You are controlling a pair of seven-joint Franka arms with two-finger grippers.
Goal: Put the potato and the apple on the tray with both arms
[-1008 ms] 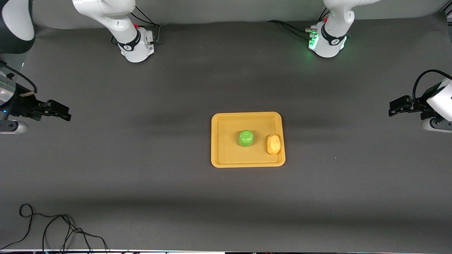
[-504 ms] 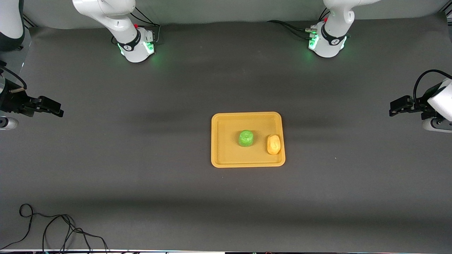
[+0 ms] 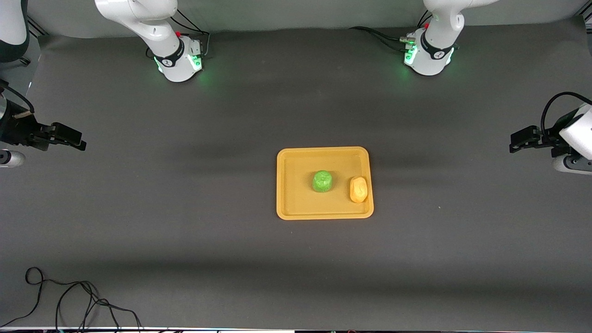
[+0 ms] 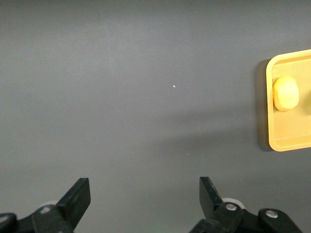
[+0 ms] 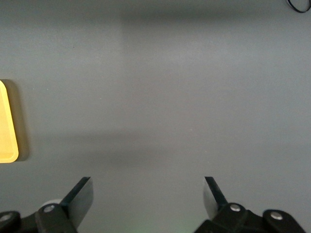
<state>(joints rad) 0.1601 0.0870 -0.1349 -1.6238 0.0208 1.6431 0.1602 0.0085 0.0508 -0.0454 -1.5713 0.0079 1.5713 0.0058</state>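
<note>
The yellow-orange tray (image 3: 296, 208) lies at the table's middle. The green apple (image 3: 322, 181) sits on it near its centre. The yellow-orange potato (image 3: 358, 189) lies on it by the rim toward the left arm's end; it also shows in the left wrist view (image 4: 285, 93) on the tray (image 4: 286, 141). My left gripper (image 3: 517, 141) is open and empty over the table's edge at the left arm's end; in its wrist view (image 4: 145, 191) bare mat lies between the fingers. My right gripper (image 3: 76, 141) is open and empty at the right arm's end; its wrist view (image 5: 147, 191) shows the tray's corner (image 5: 7, 126).
A black cable (image 3: 69, 300) lies coiled on the mat at the corner nearest the front camera, at the right arm's end. The two arm bases (image 3: 178, 60) (image 3: 428, 55) stand at the table's edge farthest from the front camera, lit green.
My right gripper has drawn back toward the right arm's end of the table and settled. The right arm's base light has turned green. The left arm, the tray and both fruits have not moved.
</note>
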